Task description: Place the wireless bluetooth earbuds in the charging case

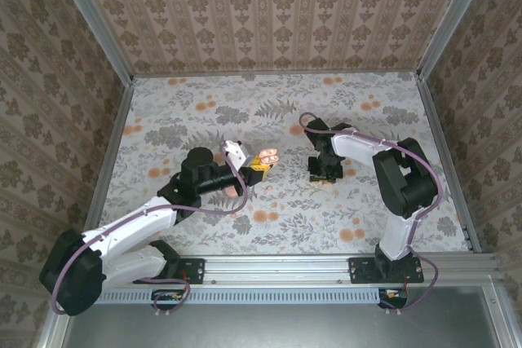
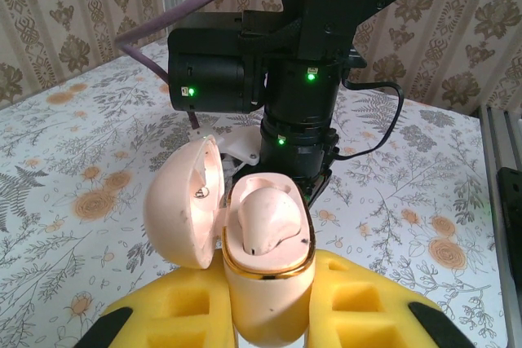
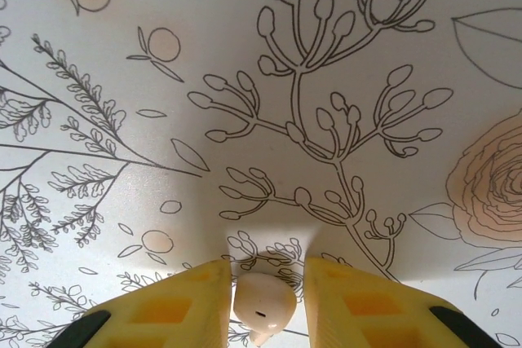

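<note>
Currently the right gripper (image 3: 267,283) is pointing straight down at the table (image 3: 245,55), its yellow foam fingers (image 3: 179,307) standing narrowly apart on either side of the loose earbud (image 3: 263,309). This cream-white earbud is lying on the floral surface, seeming to touch the left pad with a sliver of space at the other. Whether it is being squeezed cannot be told.

To the left, nearer the table's middle, the left gripper (image 2: 269,307) is clamping the pink charging case (image 2: 269,283) between its own yellow pads. The lid (image 2: 183,205) is hanging open to one side, and a seated earbud (image 2: 265,218) is resting in the case.

From above, the right gripper (image 1: 324,173) and the left gripper (image 1: 263,165) are sitting near each other, with open patterned table on every side. The wallpapered walls (image 1: 269,14) and the near metal rail (image 1: 277,266) are standing well apart from both.

The right arm (image 1: 400,177) is rising from the near right and folding its elbow outward. The left arm (image 1: 139,226) is stretching well above the table and diagonally from the near left.
</note>
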`<state>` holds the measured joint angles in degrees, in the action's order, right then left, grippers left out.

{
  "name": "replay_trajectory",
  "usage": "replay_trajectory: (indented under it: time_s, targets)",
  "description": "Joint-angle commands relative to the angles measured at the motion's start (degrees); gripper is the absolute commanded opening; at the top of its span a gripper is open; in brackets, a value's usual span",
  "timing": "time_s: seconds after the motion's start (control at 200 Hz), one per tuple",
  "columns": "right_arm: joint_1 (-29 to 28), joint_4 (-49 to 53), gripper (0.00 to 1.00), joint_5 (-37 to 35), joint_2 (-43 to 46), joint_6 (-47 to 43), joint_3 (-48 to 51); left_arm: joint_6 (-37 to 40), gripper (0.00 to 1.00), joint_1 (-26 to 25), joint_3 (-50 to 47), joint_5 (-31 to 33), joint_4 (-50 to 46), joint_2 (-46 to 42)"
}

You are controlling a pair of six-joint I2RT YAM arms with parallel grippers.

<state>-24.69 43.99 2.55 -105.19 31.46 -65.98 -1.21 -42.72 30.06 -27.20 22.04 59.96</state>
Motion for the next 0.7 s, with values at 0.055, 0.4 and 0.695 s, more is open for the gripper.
replay_trajectory:
  time_s: [0.055, 0.4, 0.695]
  targets:
    - [-1.2, 3.4, 0.28, -1.6, -2.1, -0.6, -0.9, 1.2, 0.0, -0.1, 1.3, -0.7, 0.2, -0.3]
    - [-2.0, 4.5, 0.25, -2.5, -1.4, -0.5, -0.9, 1.0, 0.0, -0.1, 0.9, -0.6, -0.2, -1.4]
    - [-2.5, 6.6, 0.23, -5.4, 3.6, -0.2, -2.0, 0.9, 0.0, -0.2, 0.7, -0.2, -0.3, -2.2]
